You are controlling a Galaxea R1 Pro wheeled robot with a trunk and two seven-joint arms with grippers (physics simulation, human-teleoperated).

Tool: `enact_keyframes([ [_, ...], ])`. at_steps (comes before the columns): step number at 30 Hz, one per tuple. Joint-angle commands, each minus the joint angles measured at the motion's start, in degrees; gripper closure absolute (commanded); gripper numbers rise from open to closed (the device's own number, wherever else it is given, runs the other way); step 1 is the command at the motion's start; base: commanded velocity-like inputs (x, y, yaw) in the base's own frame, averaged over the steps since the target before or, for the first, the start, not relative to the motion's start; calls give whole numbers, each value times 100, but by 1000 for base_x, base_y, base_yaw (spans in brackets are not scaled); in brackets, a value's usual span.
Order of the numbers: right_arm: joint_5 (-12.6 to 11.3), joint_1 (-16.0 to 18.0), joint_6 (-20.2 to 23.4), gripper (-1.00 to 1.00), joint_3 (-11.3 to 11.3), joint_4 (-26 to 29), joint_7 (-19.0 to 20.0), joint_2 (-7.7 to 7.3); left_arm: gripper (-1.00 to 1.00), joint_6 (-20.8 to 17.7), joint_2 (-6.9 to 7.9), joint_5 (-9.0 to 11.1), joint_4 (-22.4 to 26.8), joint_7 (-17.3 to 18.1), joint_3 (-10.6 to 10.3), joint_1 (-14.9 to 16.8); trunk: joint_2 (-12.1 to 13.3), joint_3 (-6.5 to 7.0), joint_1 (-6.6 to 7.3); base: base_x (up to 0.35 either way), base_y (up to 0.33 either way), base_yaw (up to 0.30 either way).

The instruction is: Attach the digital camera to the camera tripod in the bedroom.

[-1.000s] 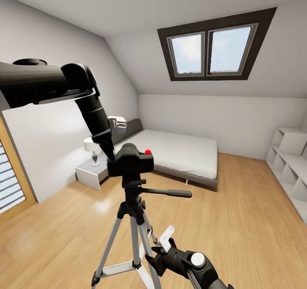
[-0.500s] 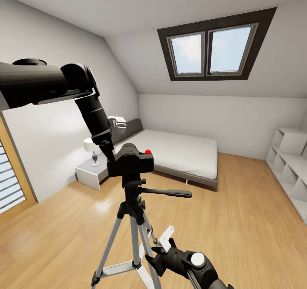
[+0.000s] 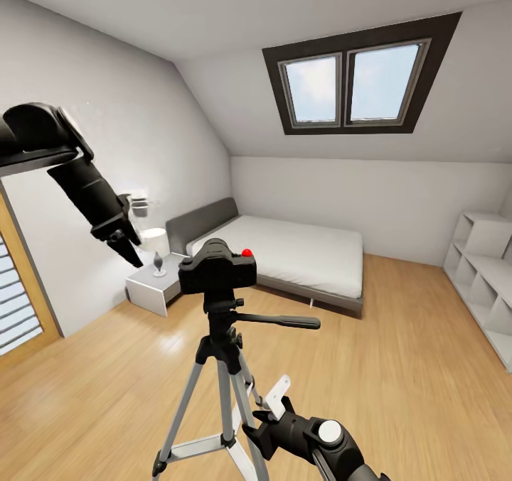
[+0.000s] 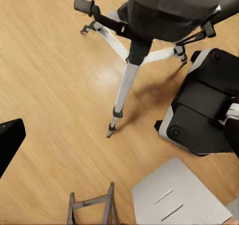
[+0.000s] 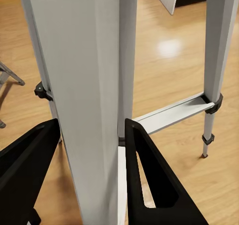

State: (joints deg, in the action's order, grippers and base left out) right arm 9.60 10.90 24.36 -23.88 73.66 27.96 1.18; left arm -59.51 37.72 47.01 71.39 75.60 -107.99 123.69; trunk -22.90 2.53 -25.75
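Digital camera (image 3: 217, 269) level atop upright camera tripod (image 3: 220, 374), lens away.

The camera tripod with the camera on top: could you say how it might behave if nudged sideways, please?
Probably top-heavy: the digital camera sits high on the camera tripod, so a push near the head might tip it. The splayed legs, cross-braced low, should resist some. The right gripper around one leg likely steadies it.

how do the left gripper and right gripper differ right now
The left gripper is raised beside the digital camera, touching nothing; the right gripper is low, its fingers straddling a leg of the camera tripod. The left one's opening cannot be told; the right's fingers press the leg. Both are black.
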Motion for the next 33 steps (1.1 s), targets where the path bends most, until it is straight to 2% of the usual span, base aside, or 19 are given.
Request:
enact_keyframes([
  [1,89,0,29,100,-3,-1,43,0,-100,-49,203,24,87,-74,-14,7,-2,-4,-3,0,0,0],
  [4,83,0,24,100,-3,-1,47,-2,-100,-49,738,17,294,-268,-5,-2,-2,-4,-3,0,0,0],
  [6,80,0,18,100,0,-1,49,-3,-100,-49,1043,15,403,-363,-4,-9,-2,-4,-3,0,0,0],
  [7,80,0,18,100,0,-1,49,-3,-100,-49,1043,15,403,-363,-4,-9,-2,-4,-3,0,0,0],
  [8,76,0,16,100,0,-1,50,-3,-100,-49,1282,6,475,-444,-4,-43,-2,-4,-3,0,0,0],
  [10,73,0,18,100,1,-1,51,-3,-100,-49,1437,-12,522,-539,-3,-138,-2,-4,-3,0,0,0],
  [14,73,0,26,100,-1,-1,51,-1,-100,-49,1608,-39,574,-791,-5,-520,-2,-4,-3,0,0,0],
  [16,75,0,31,100,-2,-1,48,3,-100,-49,1710,-34,588,-1126,6,-1063,-2,-4,-3,0,0,0],
  [18,76,0,32,100,-2,-1,47,3,-100,-49,1746,-30,571,-1256,9,-1341,-2,-4,-3,0,0,0],
  [19,76,0,25,100,-3,-1,45,2,-100,-49,1789,-28,548,-1349,16,-1603,-2,-4,-3,0,0,0],
  [23,77,0,2,100,1,3,44,0,-100,-49,1931,-27,487,-1466,83,-2109,-2,-4,-3,0,0,0],
  [24,73,0,-8,100,2,5,44,-2,-100,6,2072,6,347,-1548,196,-2503,-2,-4,-3,0,0,0],
  [27,74,0,-13,100,3,7,44,0,-100,55,2159,118,137,-1609,429,-2973,-2,-4,-3,0,0,0],
  [28,74,0,-13,100,3,7,44,0,-100,55,2159,118,137,-1609,429,-2973,-2,-4,-3,0,0,0],
  [30,74,0,-14,100,1,7,45,0,-100,95,2193,207,-8,-1635,687,-3298,-2,-4,-3,0,0,0],
  [33,73,0,-16,100,-1,7,46,-1,-100,173,2223,300,-209,-1687,1195,-3795,-2,-4,-3,0,0,0],
])
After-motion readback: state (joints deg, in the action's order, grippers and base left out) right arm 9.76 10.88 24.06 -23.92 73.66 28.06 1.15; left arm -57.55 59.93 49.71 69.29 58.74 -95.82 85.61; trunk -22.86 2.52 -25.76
